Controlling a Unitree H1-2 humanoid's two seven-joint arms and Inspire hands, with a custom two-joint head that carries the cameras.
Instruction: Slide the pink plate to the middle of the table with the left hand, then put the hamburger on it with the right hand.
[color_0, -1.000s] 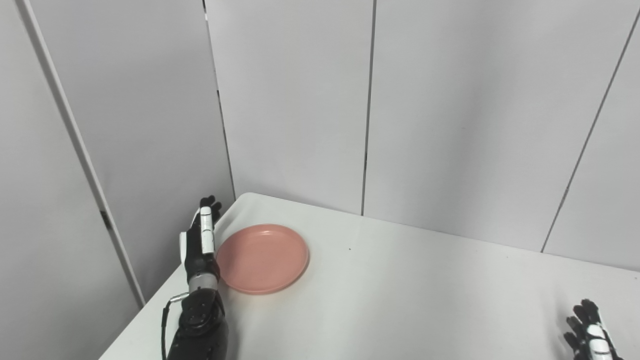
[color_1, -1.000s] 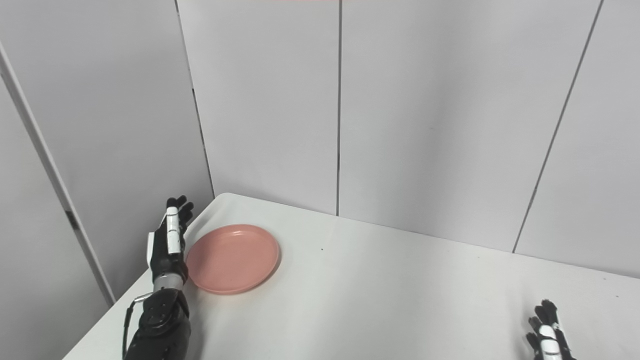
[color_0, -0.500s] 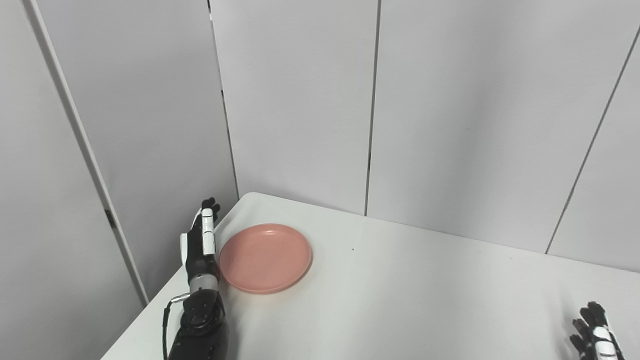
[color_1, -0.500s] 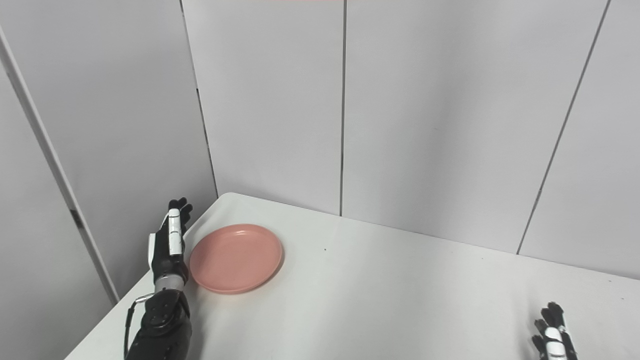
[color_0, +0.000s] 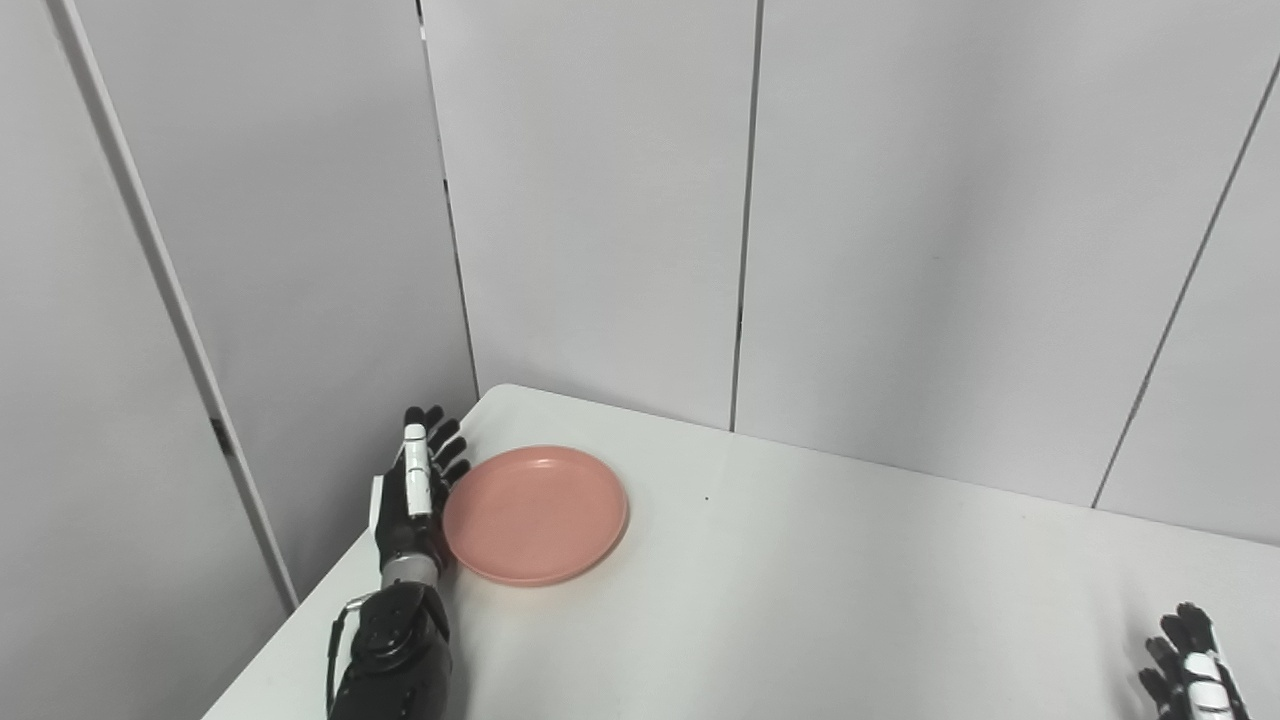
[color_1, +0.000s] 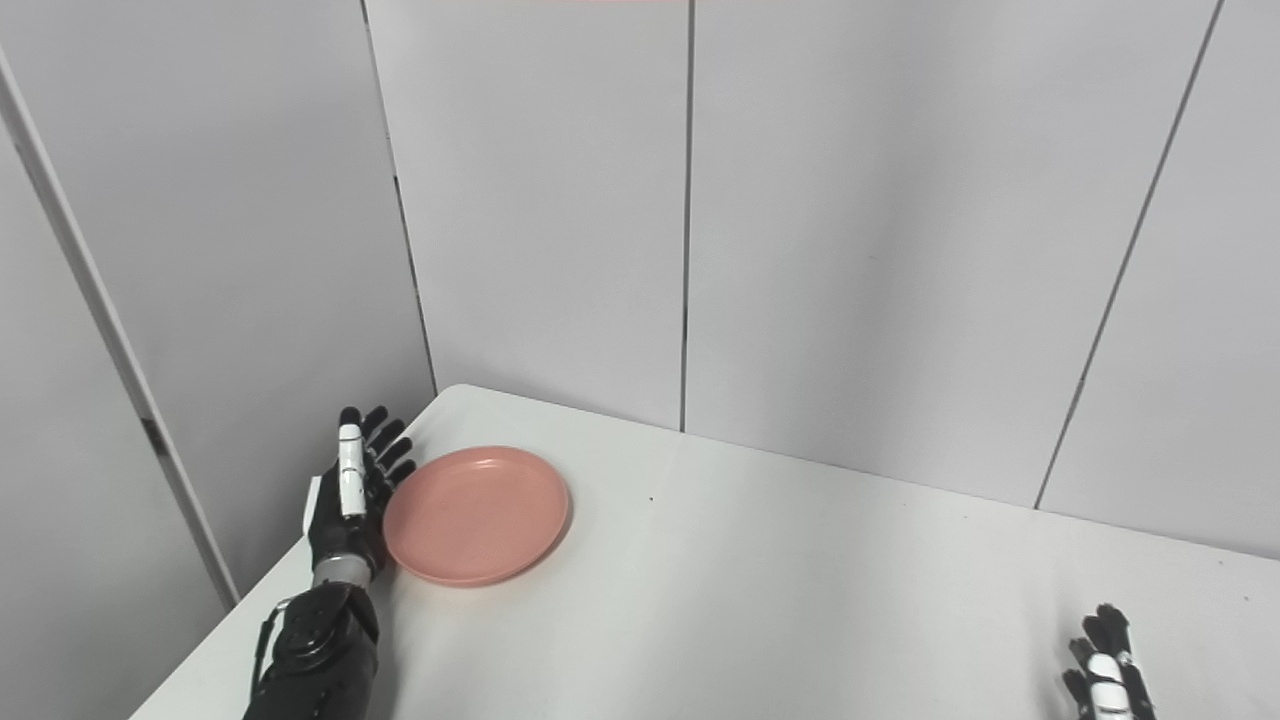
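A round pink plate (color_0: 536, 514) lies flat on the white table (color_0: 820, 590) near its far left corner. My left hand (color_0: 412, 488) stands on edge just left of the plate, fingers stretched forward and spread, palm side at the plate's left rim; it holds nothing. My right hand (color_0: 1193, 670) shows only its fingertips at the bottom right edge, fingers apart and empty. No hamburger is in either view.
Grey wall panels (color_0: 600, 200) close off the table at the back and left. The table's left edge (color_0: 330, 570) runs right beside my left hand.
My left hand has dropped lower and closer against the plate's left rim, its fingers now fanned out. The plate has crept slightly right. The camera shifted a little early on.
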